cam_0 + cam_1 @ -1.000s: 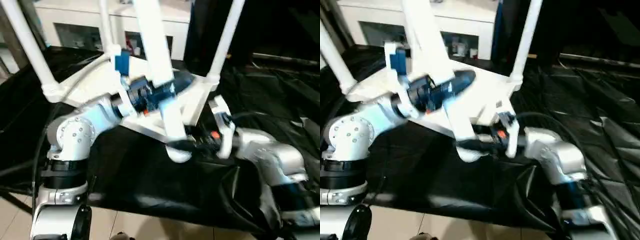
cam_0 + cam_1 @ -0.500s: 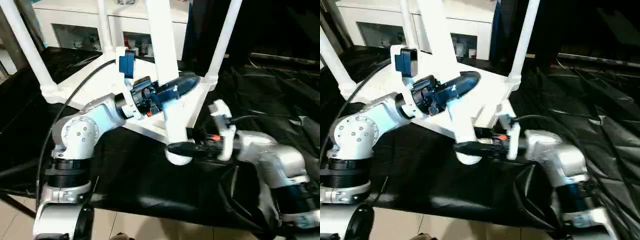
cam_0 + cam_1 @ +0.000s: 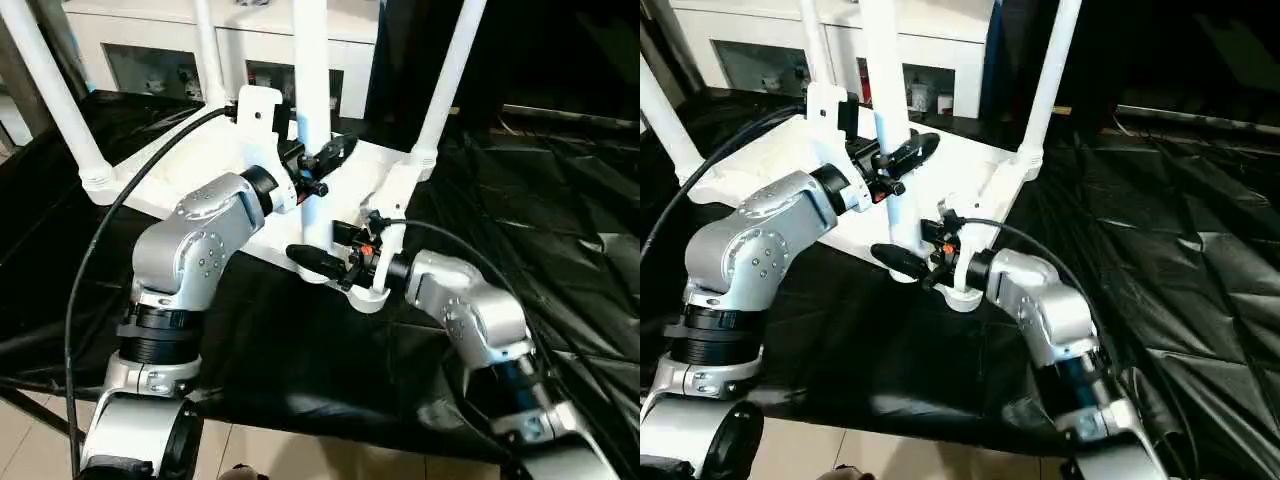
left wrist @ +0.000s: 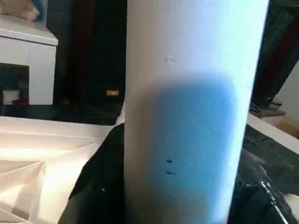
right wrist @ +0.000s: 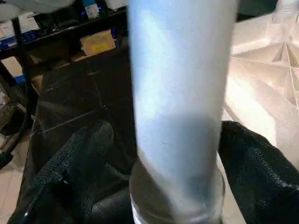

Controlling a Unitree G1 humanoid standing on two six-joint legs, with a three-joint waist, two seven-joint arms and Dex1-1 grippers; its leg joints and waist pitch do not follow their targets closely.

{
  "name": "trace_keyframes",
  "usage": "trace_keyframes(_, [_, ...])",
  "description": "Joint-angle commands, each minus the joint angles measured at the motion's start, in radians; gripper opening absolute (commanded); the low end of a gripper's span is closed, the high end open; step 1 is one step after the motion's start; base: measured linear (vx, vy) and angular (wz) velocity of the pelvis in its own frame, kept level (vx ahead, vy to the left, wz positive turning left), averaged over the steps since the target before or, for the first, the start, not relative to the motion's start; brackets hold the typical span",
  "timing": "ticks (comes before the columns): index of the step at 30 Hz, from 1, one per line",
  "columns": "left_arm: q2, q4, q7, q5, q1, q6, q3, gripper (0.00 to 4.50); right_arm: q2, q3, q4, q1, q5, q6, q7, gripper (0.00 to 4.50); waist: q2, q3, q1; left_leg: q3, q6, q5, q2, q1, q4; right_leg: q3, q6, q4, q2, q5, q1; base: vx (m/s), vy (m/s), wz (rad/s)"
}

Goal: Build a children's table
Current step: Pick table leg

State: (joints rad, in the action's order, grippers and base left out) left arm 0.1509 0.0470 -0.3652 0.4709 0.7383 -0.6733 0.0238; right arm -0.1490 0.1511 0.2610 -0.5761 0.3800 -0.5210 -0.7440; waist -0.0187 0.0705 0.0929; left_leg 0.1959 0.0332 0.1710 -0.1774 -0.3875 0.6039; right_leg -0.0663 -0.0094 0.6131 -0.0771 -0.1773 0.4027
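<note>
The children's table lies upside down on black cloth, its white tabletop (image 3: pixel 160 170) showing the ribbed underside. Three white legs (image 3: pixel 48 85) (image 3: pixel 207 50) (image 3: pixel 452 70) stand upright in corner sockets. The near leg (image 3: pixel 311 90) stands upright too, its foot in a round socket (image 5: pixel 177 200). My left gripper (image 3: pixel 318 165) is shut on this leg at mid height, with a black finger (image 4: pixel 98 186) against its side. Lower down, my right gripper (image 3: pixel 330 245) sits open around the leg's base, with a gap between one finger (image 5: pixel 79 158) and the leg.
A white cabinet (image 3: pixel 150 60) with glass doors stands behind the table. Crinkled black cloth (image 3: pixel 560 200) spreads to the right. A black cable (image 3: pixel 100 250) loops off my left arm. Pale floor (image 3: pixel 30 440) shows below the cloth's front edge.
The near leg has gone from tilted to upright. My right gripper has slid in along the base and opened wider. My left arm has swung round while holding the leg.
</note>
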Motion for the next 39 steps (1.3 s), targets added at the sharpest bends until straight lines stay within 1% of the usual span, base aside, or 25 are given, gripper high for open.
trace_keyframes(1, [-0.005, -0.025, 0.011, -0.015, 0.029, -0.006, -0.009, 1.85, -0.01, -0.028, 0.025, -0.025, 0.011, -0.03, -0.001, 3.42, -0.003, -0.08, 0.002, -0.026, 0.019, 0.167, -0.051, 0.024, -0.071, 0.048, -0.188, -0.066, -0.072, -0.194, -0.05, 0.0, 0.0, 0.0])
trace_keyframes(4, [-0.016, -0.029, 0.037, -0.013, 0.03, -0.012, 0.001, 1.85, -0.019, -0.014, 0.025, -0.027, 0.004, -0.041, -0.019, 3.07, -0.007, -0.081, 0.003, -0.026, 0.019, 0.154, -0.051, 0.022, -0.069, 0.049, -0.182, -0.064, -0.073, -0.181, -0.052, 0.0, 0.0, 0.0])
trace_keyframes(6, [-0.02, -0.031, 0.044, -0.011, 0.031, -0.015, 0.006, 1.85, -0.028, 0.0, 0.019, -0.025, 0.002, -0.054, -0.039, 2.94, -0.01, -0.082, 0.002, -0.025, 0.012, 0.14, -0.051, 0.022, -0.067, 0.049, -0.186, -0.062, -0.072, -0.159, -0.052, 0.0, 0.0, 0.0])
trace_keyframes(9, [-0.021, -0.03, 0.049, -0.012, 0.031, -0.016, 0.008, 1.85, -0.043, 0.02, 0.012, -0.021, 0.006, -0.06, -0.08, 2.63, -0.009, -0.082, 0.004, -0.025, 0.007, 0.137, -0.051, 0.021, -0.066, 0.048, -0.189, -0.062, -0.072, -0.164, -0.052, 0.0, 0.0, 0.0])
trace_keyframes(10, [-0.024, -0.029, 0.051, -0.01, 0.031, -0.016, 0.012, 1.85, -0.052, 0.025, 0.008, -0.02, 0.01, -0.059, -0.101, 2.5, -0.012, -0.082, 0.005, -0.024, 0.006, 0.138, -0.051, 0.022, -0.066, 0.048, -0.188, -0.063, -0.073, -0.168, -0.053, 0.0, 0.0, 0.0])
trace_keyframes(11, [-0.026, -0.029, 0.053, -0.01, 0.031, -0.016, 0.013, 1.85, -0.054, 0.026, 0.006, -0.02, 0.012, -0.06, -0.107, 2.5, -0.012, -0.082, 0.005, -0.025, 0.006, 0.137, -0.051, 0.022, -0.066, 0.048, -0.189, -0.063, -0.073, -0.167, -0.053, 0.0, 0.0, 0.0])
trace_keyframes(12, [-0.024, -0.032, 0.047, -0.012, 0.031, -0.017, 0.012, 1.85, -0.068, 0.027, -0.006, -0.016, 0.022, -0.061, -0.144, 2.37, -0.012, -0.082, 0.005, -0.025, 0.003, 0.139, -0.051, 0.021, -0.066, 0.048, -0.188, -0.064, -0.072, -0.171, -0.052, 0.0, 0.0, 0.0])
trace_keyframes(13, [-0.025, -0.031, 0.038, 0.008, 0.033, -0.032, 0.022, 2.2, -0.079, 0.028, -0.017, -0.013, 0.031, -0.063, -0.171, 2.32, -0.013, -0.082, 0.005, -0.025, 0.002, 0.142, -0.051, 0.022, -0.066, 0.047, -0.188, -0.064, -0.072, -0.175, -0.053, 0.0, 0.0, 0.0])
trace_keyframes(14, [-0.025, -0.031, 0.038, 0.008, 0.033, -0.032, 0.022, 2.2, -0.079, 0.028, -0.017, -0.013, 0.031, -0.063, -0.171, 2.32, -0.013, -0.082, 0.005, -0.025, 0.002, 0.142, -0.051, 0.022, -0.066, 0.047, -0.188, -0.064, -0.072, -0.175, -0.053, 0.0, 0.0, 0.0])
trace_keyframes(15, [-0.027, -0.029, 0.025, 0.036, 0.034, -0.05, 0.036, 2.55, -0.097, 0.029, -0.032, -0.008, 0.045, -0.068, -0.207, 2.24, -0.013, -0.082, 0.007, -0.024, -0.003, 0.138, -0.05, 0.021, -0.064, 0.048, -0.191, -0.063, -0.072, -0.17, -0.054, 0.0, 0.0, 0.0])
trace_keyframes(17, [-0.028, -0.022, 0.02, 0.051, 0.036, -0.054, 0.049, 2.57, -0.111, 0.029, -0.043, -0.004, 0.056, -0.068, -0.237, 2.18, -0.012, -0.083, 0.008, -0.025, -0.011, 0.129, -0.05, 0.02, -0.063, 0.047, -0.198, -0.062, -0.071, -0.154, -0.055, 0.0, 0.0, 0.0])
trace_keyframes(20, [-0.031, 0.005, -0.01, 0.101, 0.042, -0.062, 0.091, 2.74, -0.149, 0.009, -0.08, 0.008, 0.106, -0.079, -0.318, 2.07, -0.014, -0.083, 0.012, -0.024, -0.018, 0.131, -0.05, 0.021, -0.061, 0.047, -0.205, -0.062, -0.073, -0.152, -0.055, 0.0, 0.0, 0.0])
trace_keyframes(21, [-0.03, 0.01, -0.025, 0.118, 0.043, -0.065, 0.102, 2.97, -0.159, 0.004, -0.088, 0.01, 0.119, -0.087, -0.335, 2.05, -0.013, -0.083, 0.014, -0.023, -0.022, 0.129, -0.05, 0.022, -0.061, 0.047, -0.21, -0.063, -0.072, -0.155, -0.055, 0.0, 0.0, 0.0])
trace_keyframes(22, [-0.028, 0.014, -0.042, 0.139, 0.042, -0.068, 0.116, 3.01, -0.173, -0.002, -0.099, 0.013, 0.135, -0.101, -0.357, 2.04, -0.012, -0.083, 0.014, -0.024, -0.023, 0.126, -0.05, 0.021, -0.061, 0.047, -0.211, -0.062, -0.072, -0.153, -0.056, 0.0, 0.0, 0.0])
trace_keyframes(23, [-0.028, 0.015, -0.043, 0.145, 0.043, -0.069, 0.122, 3.01, -0.178, -0.003, -0.103, 0.014, 0.138, -0.104, -0.365, 2.04, -0.012, -0.083, 0.016, -0.024, -0.023, 0.13, -0.05, 0.022, -0.061, 0.046, -0.211, -0.063, -0.072, -0.156, -0.055, 0.0, 0.0, 0.0])
trace_keyframes(24, [-0.033, 0.019, -0.05, 0.187, 0.047, -0.089, 0.148, 3.0, -0.198, -0.007, -0.115, 0.022, 0.152, -0.116, -0.399, 2.04, -0.013, -0.083, 0.017, -0.024, -0.023, 0.13, -0.05, 0.022, -0.061, 0.046, -0.212, -0.061, -0.071, -0.158, -0.055, 0.0, 0.0, 0.0])
trace_keyframes(25, [-0.033, 0.019, -0.05, 0.187, 0.047, -0.089, 0.148, 3.0, -0.198, -0.007, -0.115, 0.022, 0.152, -0.116, -0.399, 2.04, -0.015, -0.083, 0.018, -0.023, -0.022, 0.13, -0.05, 0.022, -0.06, 0.046, -0.213, -0.061, -0.071, -0.158, -0.055, 0.0, 0.0, 0.0])
trace_keyframes(27, [-0.03, 0.02, -0.071, 0.226, 0.05, -0.114, 0.168, 3.0, -0.218, -0.013, -0.127, 0.029, 0.168, -0.127, -0.433, 2.03, -0.015, -0.083, 0.022, -0.023, -0.024, 0.134, -0.051, 0.023, -0.06, 0.046, -0.216, -0.063, -0.072, -0.173, -0.053, 0.0, 0.0, 0.0])
trace_keyframes(28, [-0.029, 0.019, -0.085, 0.252, 0.049, -0.134, 0.179, 3.0, -0.226, -0.018, -0.132, 0.031, 0.176, -0.133, -0.446, 2.02, -0.015, -0.083, 0.022, -0.023, -0.024, 0.134, -0.051, 0.023, -0.06, 0.046, -0.216, -0.063, -0.072, -0.173, -0.053, 0.0, 0.0, 0.0])
trace_keyframes(29, [-0.025, 0.014, -0.115, 0.302, 0.043, -0.169, 0.198, 3.0, -0.242, -0.026, -0.138, 0.033, 0.195, -0.143, -0.471, 2.02, -0.015, -0.082, 0.023, -0.022, -0.021, 0.138, -0.049, 0.022, -0.059, 0.045, -0.215, -0.062, -0.072, -0.183, -0.054, 0.0, 0.0, 0.0])
trace_keyframes(32, [-0.02, -0.003, -0.145, 0.347, 0.028, -0.195, 0.204, 3.0, -0.253, -0.031, -0.142, 0.033, 0.204, -0.148, -0.481, 2.01, -0.014, -0.082, 0.024, -0.024, -0.018, 0.14, -0.051, 0.023, -0.059, 0.045, -0.211, -0.063, -0.072, -0.197, -0.052, 0.0, 0.0, 0.0])
trace_keyframes(33, [-0.02, -0.003, -0.145, 0.347, 0.028, -0.195, 0.204, 2.72, -0.253, -0.031, -0.142, 0.033, 0.204, -0.148, -0.481, 2.01, -0.014, -0.082, 0.023, -0.024, -0.016, 0.143, -0.051, 0.023, -0.06, 0.045, -0.208, -0.065, -0.071, -0.2, -0.052, 0.0, 0.0, 0.0])
trace_keyframes(36, [-0.022, -0.006, -0.13, 0.345, 0.02, -0.195, 0.195, 2.62, -0.257, -0.034, -0.143, 0.034, 0.206, -0.15, -0.484, 2.0, -0.014, -0.082, 0.023, -0.024, -0.013, 0.143, -0.051, 0.023, -0.06, 0.046, -0.204, -0.065, -0.072, -0.203, -0.052, 0.0, 0.0, 0.0])
trace_keyframes(37, [-0.025, -0.004, -0.121, 0.335, 0.02, -0.189, 0.191, 2.4, -0.257, -0.035, -0.143, 0.033, 0.205, -0.149, -0.485, 2.0, -0.014, -0.082, 0.023, -0.025, -0.013, 0.144, -0.051, 0.023, -0.06, 0.046, -0.203, -0.065, -0.072, -0.204, -0.052, 0.0, 0.0, 0.0])
trace_keyframes(39, [-0.026, 0.002, -0.107, 0.327, 0.023, -0.187, 0.19, 2.31, -0.258, -0.034, -0.143, 0.033, 0.205, -0.15, -0.485, 2.0, -0.015, -0.083, 0.023, -0.025, -0.013, 0.138, -0.051, 0.022, -0.06, 0.046, -0.199, -0.065, -0.072, -0.199, -0.053, 0.0, 0.0, 0.0])
